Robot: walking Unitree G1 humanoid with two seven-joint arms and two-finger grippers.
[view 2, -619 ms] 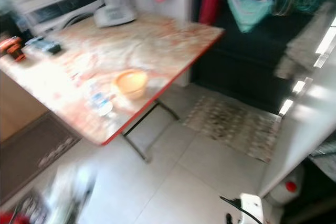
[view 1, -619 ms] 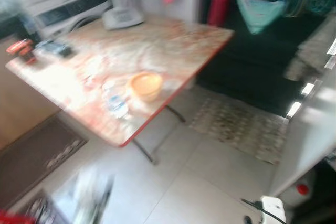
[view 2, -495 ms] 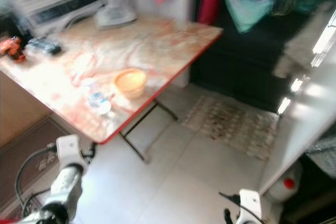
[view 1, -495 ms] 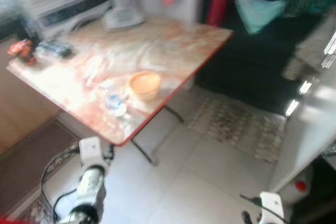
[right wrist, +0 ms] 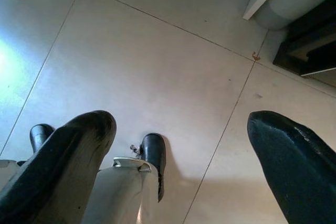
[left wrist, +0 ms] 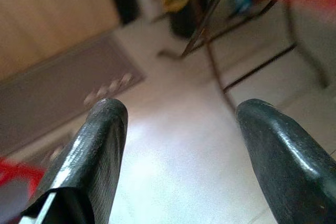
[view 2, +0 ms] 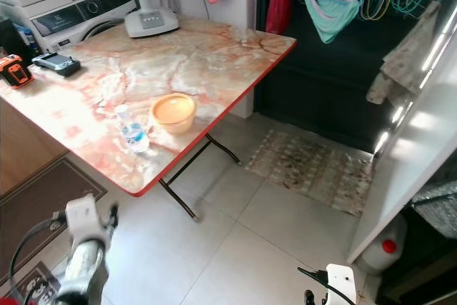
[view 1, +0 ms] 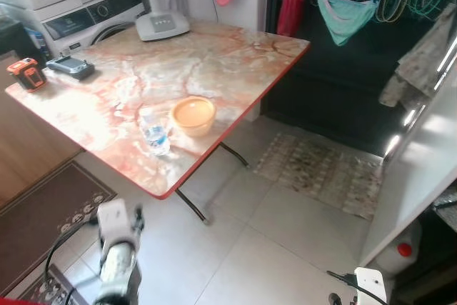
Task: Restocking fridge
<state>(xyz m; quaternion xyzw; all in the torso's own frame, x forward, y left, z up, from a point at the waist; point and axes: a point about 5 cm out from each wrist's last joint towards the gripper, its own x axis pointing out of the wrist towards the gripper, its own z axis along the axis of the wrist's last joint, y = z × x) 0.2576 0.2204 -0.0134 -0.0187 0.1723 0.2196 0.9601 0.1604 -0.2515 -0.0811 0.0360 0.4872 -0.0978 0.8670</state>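
a small water bottle [view 1: 154, 133] stands on the marble-patterned surface [view 1: 214, 55], with an orange bowl [view 1: 193, 115] just beside it at 2 o'clock. the left pincer [left wrist: 178, 145] hangs open over the floor tiles [view 1: 285, 241]; the right pincer [right wrist: 178, 166] is open too, empty.

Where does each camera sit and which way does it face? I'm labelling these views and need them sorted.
Left eye view: on the head, looking forward and down at the marble-top table with the water bottle and orange bowl; the left arm shows.
Right eye view: beside it, same scene, shifted.
Left wrist view: looks along open fingers at floor, mat and table legs.
Right wrist view: looks down past open fingers at tiled floor and the robot's feet.
Both eyes share table, bottle, bowl.
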